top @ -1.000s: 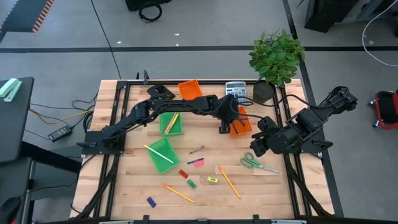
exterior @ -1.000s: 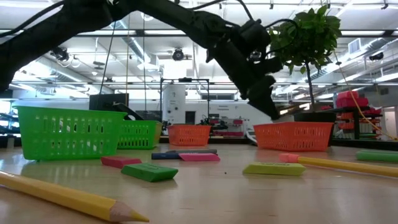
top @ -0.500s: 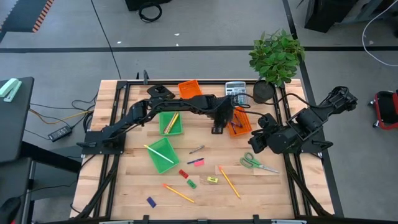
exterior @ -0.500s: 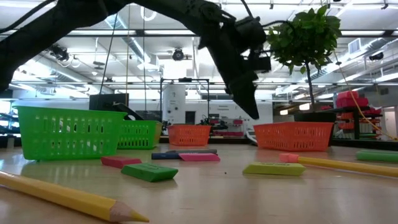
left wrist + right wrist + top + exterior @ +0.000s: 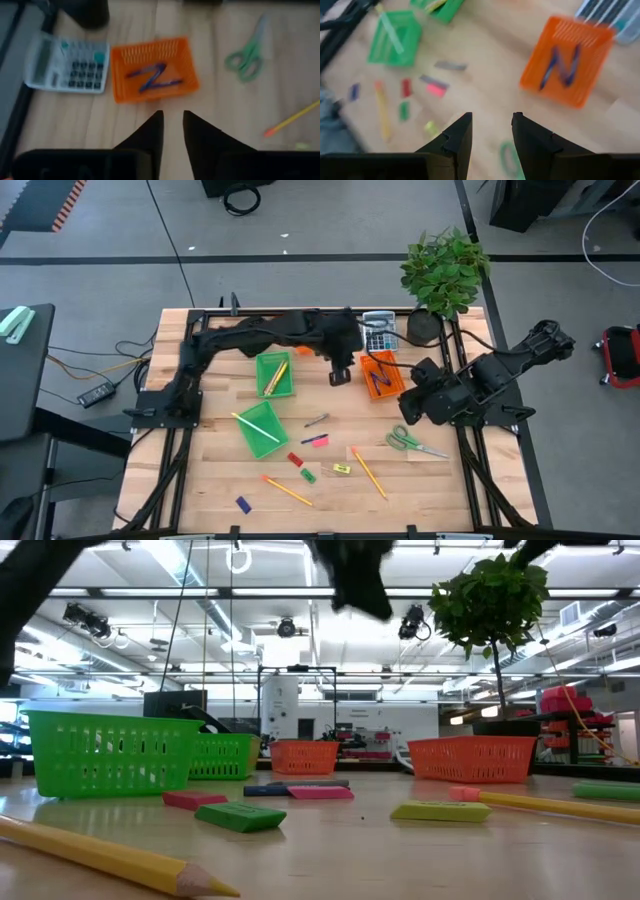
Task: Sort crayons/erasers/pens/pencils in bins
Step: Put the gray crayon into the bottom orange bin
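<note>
My left gripper [image 5: 340, 373] hangs open and empty above the table, just left of the right orange bin [image 5: 384, 376]; its wrist view shows that bin [image 5: 152, 75] holding blue pens [image 5: 155, 79]. My right gripper [image 5: 410, 412] is open and empty near the scissors [image 5: 410, 443]. Of the two green bins [image 5: 274, 375] [image 5: 259, 428], the far one holds yellow pencils and the near one a whitish stick. On the wood lie a grey pen [image 5: 316, 420], the pink [image 5: 320, 440], red [image 5: 295, 459], green [image 5: 308, 475], yellow [image 5: 342, 469] and blue [image 5: 242, 504] erasers, and two pencils [image 5: 287, 490] [image 5: 368, 472]. The second orange bin is hidden under my left arm in the high view.
A grey calculator [image 5: 380, 330] and a potted plant [image 5: 445, 270] stand at the far right. Green-handled scissors lie at the right. The low view shows the four bins in a row at the back [image 5: 110, 750] [image 5: 470, 758].
My left gripper has risen from beside the right orange bin and gone toward the table's left and far edge; in the low view it has climbed to the picture's top. The bins and the loose things have stayed where they were.
</note>
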Robot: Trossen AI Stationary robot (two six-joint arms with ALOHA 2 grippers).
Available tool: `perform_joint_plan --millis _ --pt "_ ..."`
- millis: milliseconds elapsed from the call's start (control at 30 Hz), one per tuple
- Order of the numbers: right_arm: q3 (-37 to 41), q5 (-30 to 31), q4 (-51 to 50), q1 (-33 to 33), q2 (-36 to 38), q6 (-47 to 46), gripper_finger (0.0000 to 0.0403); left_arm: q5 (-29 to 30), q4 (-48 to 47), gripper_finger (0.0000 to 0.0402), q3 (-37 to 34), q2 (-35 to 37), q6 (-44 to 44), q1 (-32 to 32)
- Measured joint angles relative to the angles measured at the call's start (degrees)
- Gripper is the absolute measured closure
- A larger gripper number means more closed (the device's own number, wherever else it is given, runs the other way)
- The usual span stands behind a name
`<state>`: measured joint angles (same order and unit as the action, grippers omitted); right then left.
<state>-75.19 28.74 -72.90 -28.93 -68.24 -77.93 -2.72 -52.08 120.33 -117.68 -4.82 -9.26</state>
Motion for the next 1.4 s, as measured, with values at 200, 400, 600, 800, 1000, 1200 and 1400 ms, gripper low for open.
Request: perform_joint_plan --millis 200,400,600,800,1000,1200,1400 --pt "6.27 1.2 9.54 2.82 -0.78 2.11 0.0258 0.0 -0.51 0.0365 -2.61 8.0 2.68 2.65" --pt "10.14 -3.1 18.94 6.12 -3.38 3.58 0.0258 2.09 11.12 0.0385 -22.09 22.97 10.62 6.15" --pt "10.17 -7.55 28.8 10.92 -10.89 11.85 0.0258 5.15 21.07 0.0375 -39.02 41.15 16.45 7.45" --pt "9.92 -17.1 49.62 15.8 -21.69 36.95 0.0258 9.34 18.56 0.0374 -44.81 51.79 18.22 8.32" --pt "3.81 -21.75 51.81 19.88 -31.14 51.47 0.0258 11.67 10.26 0.0367 -45.07 58.62 19.66 9.96" --pt "-7.75 -28.44 44.69 23.48 -40.79 63.58 0.0258 13.64 9.07 0.0369 -45.05 62.46 20.46 11.52" --pt "-16.4 -34.39 32.66 25.17 -49.35 72.45 0.0258 13.66 7.95 0.037 -45.07 63.0 21.14 11.5"
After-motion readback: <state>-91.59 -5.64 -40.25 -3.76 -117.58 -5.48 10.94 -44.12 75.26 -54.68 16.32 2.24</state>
